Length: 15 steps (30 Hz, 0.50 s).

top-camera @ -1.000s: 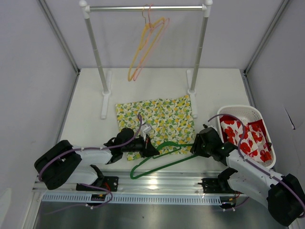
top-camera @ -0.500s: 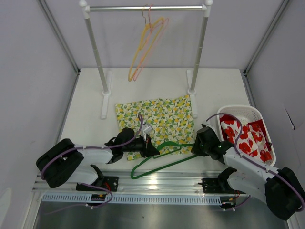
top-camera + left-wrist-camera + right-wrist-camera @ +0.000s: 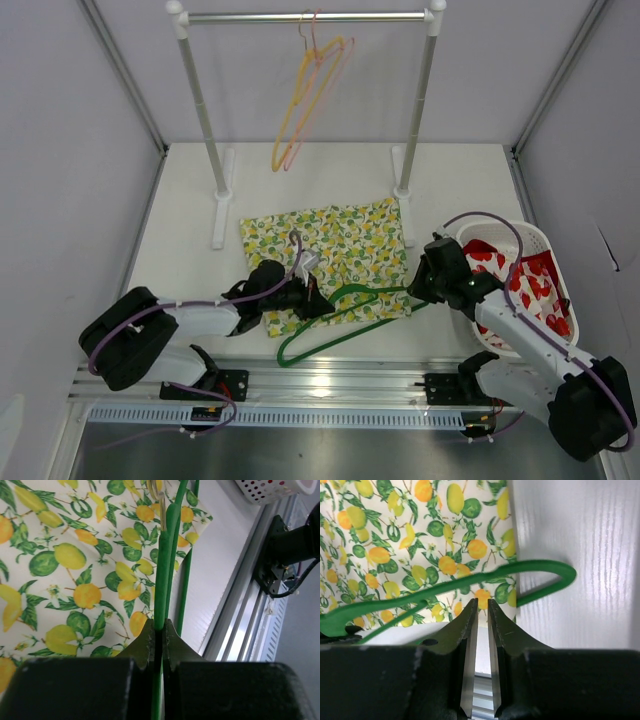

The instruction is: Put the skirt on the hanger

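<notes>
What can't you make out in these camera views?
Right wrist view: part of the lemon-print fabric skirt's hem; the right gripper's jaws cover it.
Top view: those jaws, under the wrist.
Left wrist view: far end of the green plastic hanger, cut by the top edge.

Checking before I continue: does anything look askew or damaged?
The green hanger lies slanted on top of the lemon-print skirt, one end past its right edge, pinched by the left gripper. Nothing looks spilled or damaged.
</notes>
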Each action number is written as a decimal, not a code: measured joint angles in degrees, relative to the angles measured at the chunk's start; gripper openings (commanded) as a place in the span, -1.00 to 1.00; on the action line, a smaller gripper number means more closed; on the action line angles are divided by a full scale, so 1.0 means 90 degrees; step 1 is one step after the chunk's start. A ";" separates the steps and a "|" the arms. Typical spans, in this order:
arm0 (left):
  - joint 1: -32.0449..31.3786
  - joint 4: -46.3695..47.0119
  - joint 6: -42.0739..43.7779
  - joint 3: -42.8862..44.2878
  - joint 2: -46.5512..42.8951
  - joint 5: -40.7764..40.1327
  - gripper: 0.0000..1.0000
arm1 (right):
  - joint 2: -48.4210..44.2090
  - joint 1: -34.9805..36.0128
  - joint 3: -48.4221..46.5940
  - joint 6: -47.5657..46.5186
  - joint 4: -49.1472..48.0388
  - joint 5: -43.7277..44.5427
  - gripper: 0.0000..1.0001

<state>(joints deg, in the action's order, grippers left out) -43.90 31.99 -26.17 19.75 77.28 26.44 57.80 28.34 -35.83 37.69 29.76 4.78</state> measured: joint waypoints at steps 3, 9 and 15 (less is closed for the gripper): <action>0.0063 -0.0138 0.0104 0.0053 0.0000 -0.0090 -1.00 | 0.0007 -0.0267 0.0000 -0.0102 0.0102 -0.0194 -0.63; 0.0104 -0.0306 0.0272 0.0119 -0.0002 -0.0211 -1.00 | 0.0112 -0.0896 -0.0034 -0.0289 0.0165 -0.0546 -0.54; 0.0109 -0.0333 0.0364 0.0119 -0.0002 -0.0304 -1.00 | 0.0134 -0.0580 -0.0012 -0.0289 0.0117 -0.0709 -0.30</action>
<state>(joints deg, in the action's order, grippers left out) -42.92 28.99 -22.90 20.82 77.25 23.70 59.00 23.11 -35.94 35.09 30.81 -1.61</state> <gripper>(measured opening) 0.037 0.301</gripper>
